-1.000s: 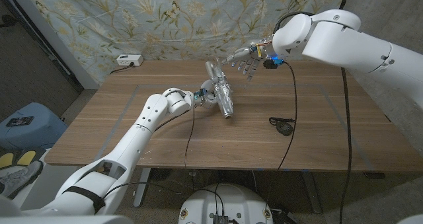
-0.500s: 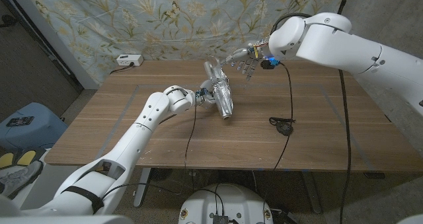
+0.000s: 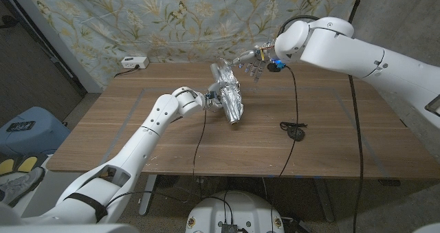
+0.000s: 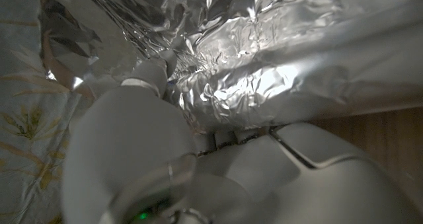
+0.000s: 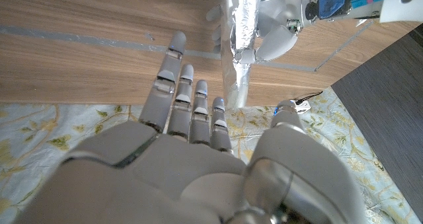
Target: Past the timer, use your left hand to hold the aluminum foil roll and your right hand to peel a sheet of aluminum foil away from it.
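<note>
While the left hand [image 3: 214,100] grips the aluminum foil roll [image 3: 230,97] mid-worktop [image 3: 330,133], fingers [image 4: 155,72] wrapped on crinkled foil | right hand [image 3: 251,62] hovers just beside the roll's far end, fingers [image 5: 177,78] spread, holding nothing | black cable [image 3: 294,131] lies to the right.

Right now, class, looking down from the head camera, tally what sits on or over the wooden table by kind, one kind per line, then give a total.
Foil rolls: 1, the aluminum foil roll
Robot hands: 2, the left hand and the right hand
White boxes at the far edge: 1, the white box
Black cable bundles: 1, the black cable bundle
Total: 5
</note>
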